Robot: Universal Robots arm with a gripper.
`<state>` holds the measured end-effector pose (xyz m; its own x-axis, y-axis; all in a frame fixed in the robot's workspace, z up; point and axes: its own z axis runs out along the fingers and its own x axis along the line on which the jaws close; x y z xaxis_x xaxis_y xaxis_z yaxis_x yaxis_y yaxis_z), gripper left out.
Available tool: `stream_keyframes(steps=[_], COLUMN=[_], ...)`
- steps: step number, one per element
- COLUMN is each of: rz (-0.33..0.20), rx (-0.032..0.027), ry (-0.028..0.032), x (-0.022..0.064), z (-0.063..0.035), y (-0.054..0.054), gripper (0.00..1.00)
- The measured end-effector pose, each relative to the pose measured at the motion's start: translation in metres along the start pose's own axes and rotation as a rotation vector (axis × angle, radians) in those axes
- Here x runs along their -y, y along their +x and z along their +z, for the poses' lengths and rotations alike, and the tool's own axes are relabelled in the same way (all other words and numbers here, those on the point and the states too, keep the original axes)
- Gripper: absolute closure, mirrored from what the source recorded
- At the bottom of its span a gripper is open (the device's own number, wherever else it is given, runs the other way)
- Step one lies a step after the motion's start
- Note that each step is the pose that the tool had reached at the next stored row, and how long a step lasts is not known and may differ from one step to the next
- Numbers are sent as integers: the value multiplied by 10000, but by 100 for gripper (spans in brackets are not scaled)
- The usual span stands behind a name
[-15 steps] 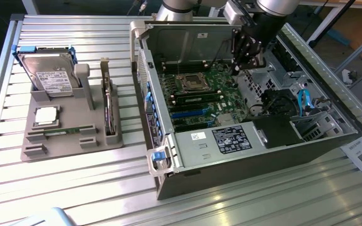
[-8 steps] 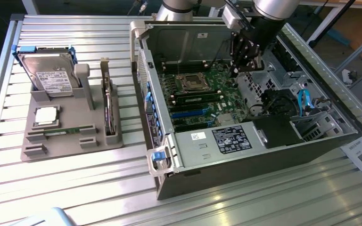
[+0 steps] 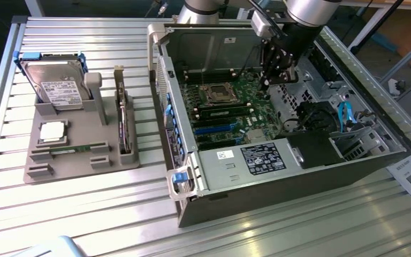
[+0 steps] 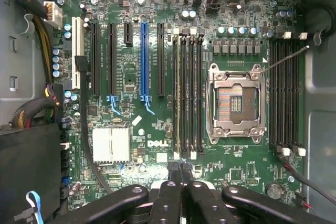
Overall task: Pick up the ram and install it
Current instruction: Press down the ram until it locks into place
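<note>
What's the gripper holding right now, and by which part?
Nothing that shows: the gripper is shut above the motherboard with nothing between its tips; the ram lies in the grey holder outside the case.

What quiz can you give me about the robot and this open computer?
1. True or false: the gripper is above the motherboard, inside the computer case.
2. Pick one. The processor socket is: A) empty, B) filled with a chip, C) covered by a fan.
3. Fill in with "inside" or "outside": the hard drive stands in the grey holder, ____ the case.

Key: 1 true; 2 A; 3 outside.
</note>
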<state>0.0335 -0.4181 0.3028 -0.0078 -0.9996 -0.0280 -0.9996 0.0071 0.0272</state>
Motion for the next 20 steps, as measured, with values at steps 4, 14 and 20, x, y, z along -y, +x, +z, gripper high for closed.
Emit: stream_keyframes(steps=[4, 14, 20], rz=[0, -1, -1], rx=[1, 1, 1], ry=[4, 22, 35], x=[1, 4, 6], z=[36, 147, 225], y=[1, 4, 6], gripper=[90, 90, 90])
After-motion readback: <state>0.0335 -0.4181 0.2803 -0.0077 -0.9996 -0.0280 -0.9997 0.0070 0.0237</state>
